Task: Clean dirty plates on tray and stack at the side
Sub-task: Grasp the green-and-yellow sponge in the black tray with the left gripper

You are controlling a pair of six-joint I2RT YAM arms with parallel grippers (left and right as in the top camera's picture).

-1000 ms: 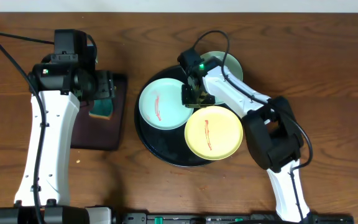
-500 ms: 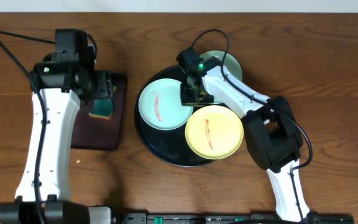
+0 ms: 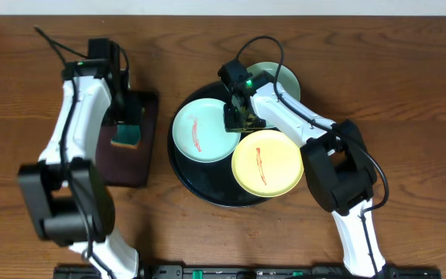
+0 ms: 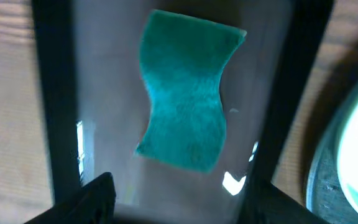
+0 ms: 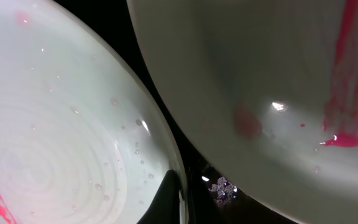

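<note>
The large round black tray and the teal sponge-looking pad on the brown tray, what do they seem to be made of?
The large round black tray looks like glossy plastic or lacquer; it shows bright glints. The teal pad looks like matte sponge or foam: finely textured, with wavy sides. Looks alone cannot confirm either.

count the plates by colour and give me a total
turquoise plates: 2
yellow plates: 1
total: 3
</note>
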